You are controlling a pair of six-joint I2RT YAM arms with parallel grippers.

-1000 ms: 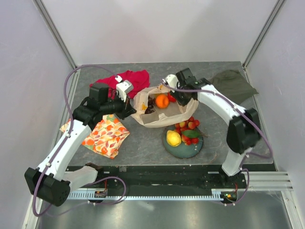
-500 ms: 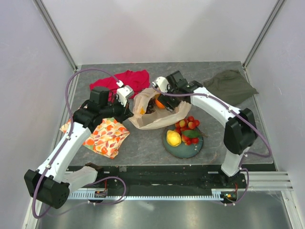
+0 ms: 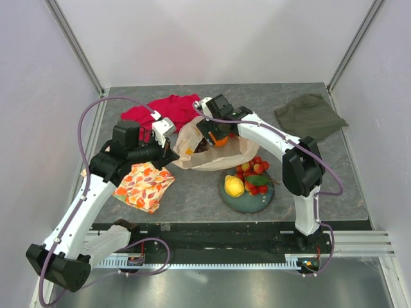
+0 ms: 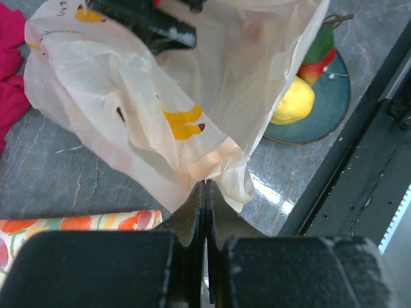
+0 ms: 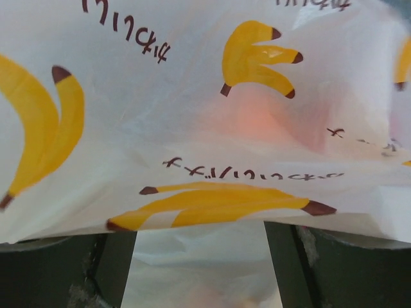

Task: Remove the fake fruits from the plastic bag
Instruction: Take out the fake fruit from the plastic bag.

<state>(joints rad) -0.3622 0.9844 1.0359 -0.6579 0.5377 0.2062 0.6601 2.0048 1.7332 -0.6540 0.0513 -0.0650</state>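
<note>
The plastic bag [image 3: 225, 157] lies mid-table with its mouth open upward. My left gripper [image 3: 170, 151] is shut on the bag's edge [image 4: 212, 168]. Reaching into the mouth from above, my right gripper [image 3: 207, 133] is open. In its wrist view the banana-printed film [image 5: 212, 128] drapes over the spread fingers [image 5: 96, 269]. An orange [image 3: 223, 140] shows inside the bag beside that gripper and glows through the film [image 5: 257, 115]. A yellow lemon [image 3: 234, 186] and red berries [image 3: 253, 172] rest on a dark green plate [image 3: 260, 200].
A red cloth [image 3: 170, 106] lies behind the bag. An orange-flowered cloth [image 3: 144, 185] sits under my left arm. An olive cloth [image 3: 309, 114] is at the back right. White walls close in the table on three sides.
My right gripper moved left over the bag and into its mouth, opening as it went. The left arm drew back slightly to the left, still pinching the bag's edge.
</note>
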